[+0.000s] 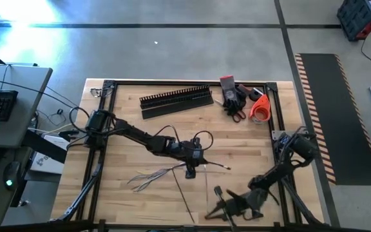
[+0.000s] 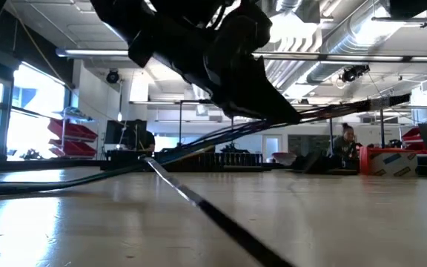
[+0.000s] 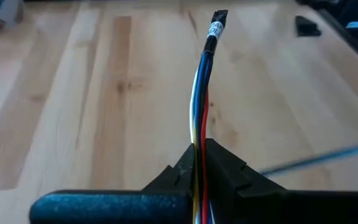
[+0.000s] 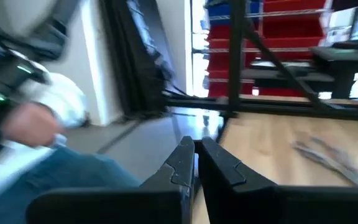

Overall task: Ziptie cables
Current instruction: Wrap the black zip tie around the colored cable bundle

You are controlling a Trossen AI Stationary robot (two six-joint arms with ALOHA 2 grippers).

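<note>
Left wrist view shows the left gripper (image 3: 199,163) clamped on the cables (image 3: 201,93), their taped tip pointing out over the table (image 3: 73,112). Keep that pinch firm and the bundle level for strapping. Its arm reaches to mid-table; the right gripper (image 1: 219,193), fingers together and empty, is moving near the near edge.

1. I see the counter (image 1: 250,161) as pale wood planks with visible grain, smooth with a slight sheen.
2. The cables (image 3: 199,106) look plastic-sheathed and glossy, with a black sleeve and white paper-like label at the tip.
3. My left hand (image 3: 197,163) has matt black plastic fingers.
4. The slotted duct (image 1: 176,98) looks matt black plastic.
</note>
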